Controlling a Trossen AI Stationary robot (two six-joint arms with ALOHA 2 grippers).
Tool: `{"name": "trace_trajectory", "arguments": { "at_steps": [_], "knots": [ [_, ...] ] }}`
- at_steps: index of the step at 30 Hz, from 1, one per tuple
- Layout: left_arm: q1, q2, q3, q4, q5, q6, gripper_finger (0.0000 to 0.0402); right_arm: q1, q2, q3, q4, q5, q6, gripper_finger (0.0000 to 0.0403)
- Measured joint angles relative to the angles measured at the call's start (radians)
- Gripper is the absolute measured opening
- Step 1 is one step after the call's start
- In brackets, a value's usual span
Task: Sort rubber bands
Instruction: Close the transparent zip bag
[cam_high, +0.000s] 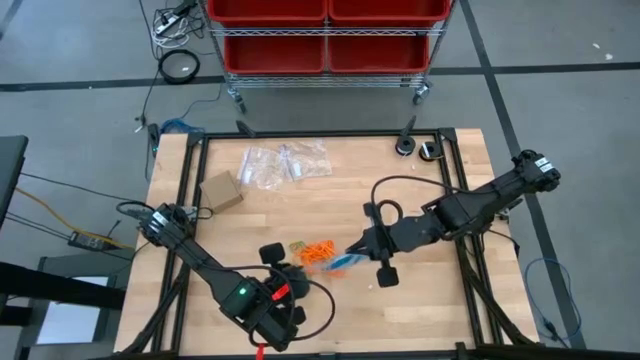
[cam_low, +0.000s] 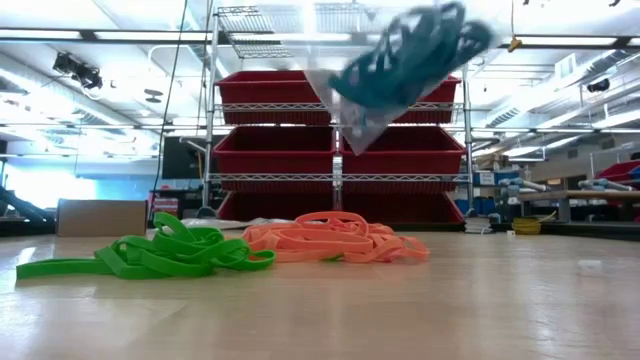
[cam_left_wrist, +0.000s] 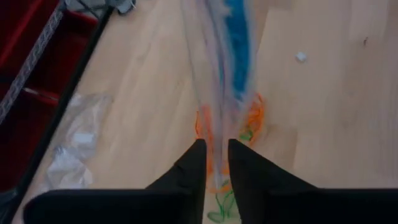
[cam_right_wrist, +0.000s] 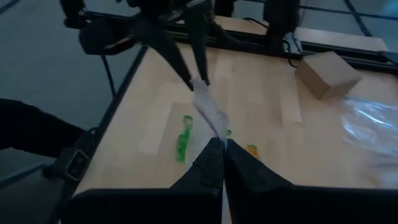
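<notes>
My right gripper pinches the bag of blue bands; left gripper stands narrow (grip unclear) at its nine o'clock. I'd lift slowly.

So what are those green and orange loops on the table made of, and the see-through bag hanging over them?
The green loops and orange loops look like rubber: flat, floppy strips with a matte finish, curling and slumping over one another. The bag looks like thin clear plastic film: the red bins show through it and it creases and glints; dark blue bands sit inside. The table looks like pale, lightly glossy wood, with faint grain.
</notes>
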Motion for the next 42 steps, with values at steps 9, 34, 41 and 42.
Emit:
{"name": "trace_trajectory", "arguments": {
  "at_steps": [9, 34, 41, 42],
  "knots": [
    [-0.017, -0.001, 0.000, -0.088, -0.009, -0.138, 0.0110, -0.064, 0.000, 0.000, -0.032, 0.064, 0.043, 0.0000],
    [-0.280, 0.003, -0.342, -0.171, -0.394, -0.908, 0.0093, -0.837, -0.111, -0.015, -0.160, -0.227, -0.021, 0.0000],
    [-0.348, 0.003, -0.468, -0.024, -0.589, -1.041, 0.0093, -1.060, -0.218, -0.194, 0.054, -0.454, -0.038, 0.0000],
    [-0.353, 0.003, -0.471, -0.012, -0.621, -1.039, 0.0093, -1.087, -0.235, -0.235, 0.103, -0.489, -0.035, 0.0000]
  ]
}}
